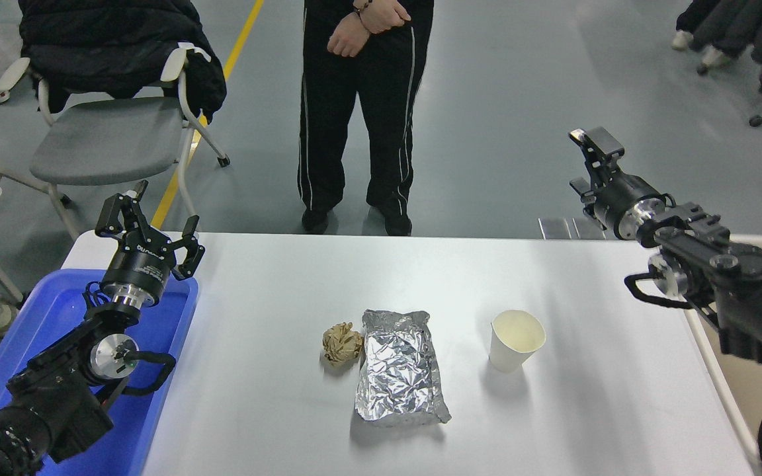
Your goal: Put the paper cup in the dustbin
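- Right of centre on the white worktop (pixel 592 410): the paper cup (pixel 516 340) stands upright, mouth up, cream inside showing; nothing touches it; small shadow at its base on the lower side.
- Centre of frame: a crinkled silver foil packet (pixel 399 367) lies flat, long axis running top to bottom; just left of it, close or barely touching, a crumpled brown paper ball (pixel 342 343); the cup sits apart from the foil, to its right.
- Right edge, lower half: the dustbin (pixel 718 370), beige with a rounded rim, beside the worktop's right edge; only part shows, the rest hidden under the right arm and cut by the frame.
- Upper right: the right gripper (pixel 594 147) held high, past the worktop's far edge, above grey floor; well apart from the cup; its fingers are spread wide, grasping nothing.
- Lower left: the left gripper (pixel 149 221) parked over a blue tray (pixel 169 357) at the worktop's left edge; fingers spread wide, released, empty.
- Top centre: a person (pixel 354 112) in black trousers with white side stripes stands at the far side, hands (pixel 368 23) clasped in front.
- Upper left: a grey chair (pixel 106 139) with a dark jacket (pixel 116 39) draped over its back; a yellow line on the floor runs past it.
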`<state>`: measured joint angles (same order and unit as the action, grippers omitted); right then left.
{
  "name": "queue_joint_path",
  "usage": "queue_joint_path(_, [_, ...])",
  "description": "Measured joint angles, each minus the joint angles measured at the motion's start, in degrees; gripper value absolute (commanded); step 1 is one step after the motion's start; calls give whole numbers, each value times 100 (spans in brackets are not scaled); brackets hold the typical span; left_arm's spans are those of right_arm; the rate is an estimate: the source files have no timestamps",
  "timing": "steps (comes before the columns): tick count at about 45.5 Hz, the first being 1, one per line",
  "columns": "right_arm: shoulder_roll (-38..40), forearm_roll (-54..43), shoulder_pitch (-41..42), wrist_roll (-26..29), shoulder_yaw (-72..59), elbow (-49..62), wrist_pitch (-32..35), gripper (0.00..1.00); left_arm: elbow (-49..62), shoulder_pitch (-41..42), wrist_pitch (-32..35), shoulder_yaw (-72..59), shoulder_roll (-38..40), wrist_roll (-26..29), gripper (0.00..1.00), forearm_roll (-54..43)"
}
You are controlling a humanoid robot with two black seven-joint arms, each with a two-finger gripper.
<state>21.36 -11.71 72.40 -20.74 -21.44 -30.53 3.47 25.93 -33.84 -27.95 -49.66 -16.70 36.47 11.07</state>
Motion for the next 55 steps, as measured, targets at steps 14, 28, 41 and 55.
queue_joint_path(14, [-253, -1193, 1324, 124, -1828, -32, 1136, 100, 0, 0, 0, 0, 0, 0, 100, 1])
queue_joint_path(28, [-903, -2694, 1805, 132, -2282, -68, 1829, 99, 0, 0, 0, 0, 0, 0, 100, 1])
queue_joint_path(41, [-1491, -3425, 1738, 117, -2499, -241, 2107, 99, 0, 0, 0, 0, 0, 0, 100, 1])
queue_joint_path(55, [-1563, -4004, 1702, 102, -2631, -957, 2195, 99, 0, 1, 0, 0, 0, 0, 100, 0])
